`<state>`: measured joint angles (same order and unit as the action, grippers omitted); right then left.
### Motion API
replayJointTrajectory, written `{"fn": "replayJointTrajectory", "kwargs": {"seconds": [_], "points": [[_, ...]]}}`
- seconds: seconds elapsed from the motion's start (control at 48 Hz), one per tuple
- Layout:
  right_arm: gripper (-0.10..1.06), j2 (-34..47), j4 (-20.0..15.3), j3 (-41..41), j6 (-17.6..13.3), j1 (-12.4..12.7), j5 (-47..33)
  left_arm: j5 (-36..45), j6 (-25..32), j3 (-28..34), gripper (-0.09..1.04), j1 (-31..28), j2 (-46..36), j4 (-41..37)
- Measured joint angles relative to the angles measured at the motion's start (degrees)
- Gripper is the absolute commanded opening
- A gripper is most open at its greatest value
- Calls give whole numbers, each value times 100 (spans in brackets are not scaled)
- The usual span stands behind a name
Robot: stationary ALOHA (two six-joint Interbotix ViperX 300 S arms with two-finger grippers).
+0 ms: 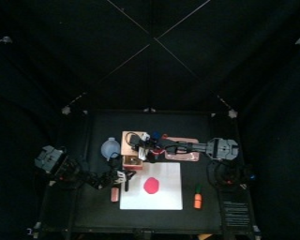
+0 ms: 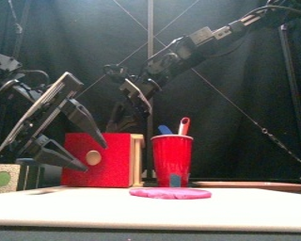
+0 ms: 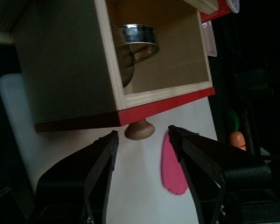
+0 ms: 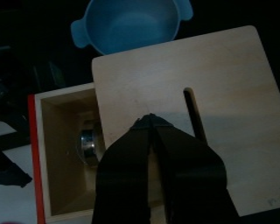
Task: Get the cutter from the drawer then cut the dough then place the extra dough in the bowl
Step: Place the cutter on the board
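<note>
In the top view, the right end effector (image 1: 150, 143) is hovering over the wooden box (image 1: 180, 148), and the dough (image 1: 150, 184) is lying on the white board (image 1: 172, 193). In the front view, the red drawer front (image 2: 97, 160) is facing forward. In the left wrist view, the left end effector (image 3: 143, 133) is gaping open either side of the knob (image 3: 139, 130), and the cutter (image 3: 136, 35) is sitting inside the open drawer. In the right wrist view, the right jaws are pressing together, empty.
</note>
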<state>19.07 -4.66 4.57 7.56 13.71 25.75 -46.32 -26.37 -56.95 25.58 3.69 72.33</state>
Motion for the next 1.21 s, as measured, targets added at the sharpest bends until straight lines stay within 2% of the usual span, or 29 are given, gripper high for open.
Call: {"fn": "replayJointTrajectory", "kwargs": {"seconds": [0.271,0.417,0.5,0.667,0.792,0.958,1.062,1.208], "points": [[3,0,0,0,0,9,0,0,88,-255,84,316,-378,-422],[3,0,0,0,0,9,0,-44,360,-413,82,352,-650,-1134],[3,9,0,-9,0,0,0,-246,703,-448,82,343,-800,-1608],[3,9,-44,-62,9,-35,9,-598,1890,-492,82,237,-1125,-2399],[3,-9,-105,-88,-9,-53,44,-668,3129,-598,82,-70,-1441,-2979],[3,-149,-220,-35,-9,-149,132,-659,4526,-888,82,-360,-1811,-3208],[3,-290,-308,35,-9,-290,185,-677,5089,-1028,82,-439,-2021,-3217],[5,-527,-237,88,0,-589,325,-686,5660,-1248,82,-501,-2593,-3226]]}}
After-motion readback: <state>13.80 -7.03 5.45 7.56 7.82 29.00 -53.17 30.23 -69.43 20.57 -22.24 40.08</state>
